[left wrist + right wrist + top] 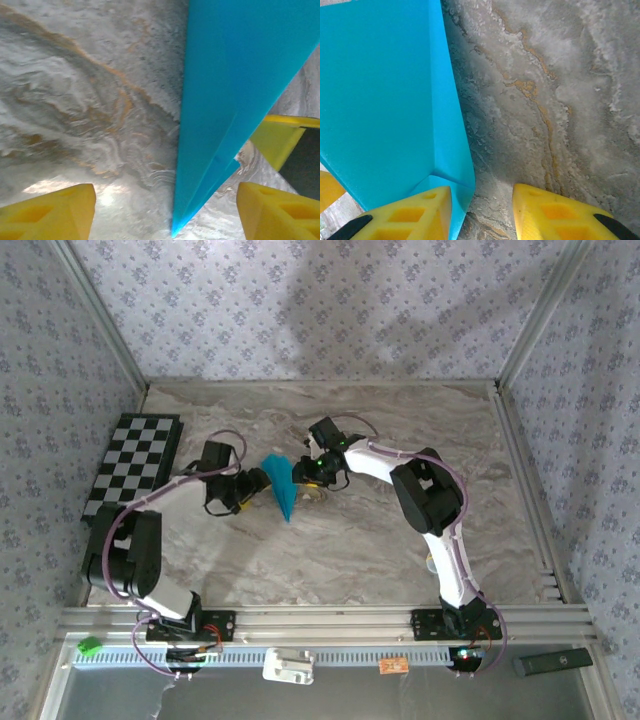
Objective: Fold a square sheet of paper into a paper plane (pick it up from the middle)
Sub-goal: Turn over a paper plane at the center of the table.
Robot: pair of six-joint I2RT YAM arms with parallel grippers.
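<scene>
The square sheet of paper [281, 485] is teal-blue and folded into a narrow, dart-like paper plane shape with creases and a sharp tip toward the near side. It sits mid-table between both grippers. My left gripper [252, 481] is just left of it, and in the left wrist view its yellow fingers [50, 210] stand wide apart with the paper [235, 75] tip between them, untouched. My right gripper [306, 471] is at the paper's right side. Its jaws [481, 192] are partly apart, with the paper [380, 100] edge lying against the left finger [415, 215], not pinched.
A black-and-white checkered board [132, 465] lies near the left wall. Patterned walls and metal posts close in the marble table [400, 430]. At the front rail lie a green piece [90, 645], a white part [288, 668] and a black bar [555, 662].
</scene>
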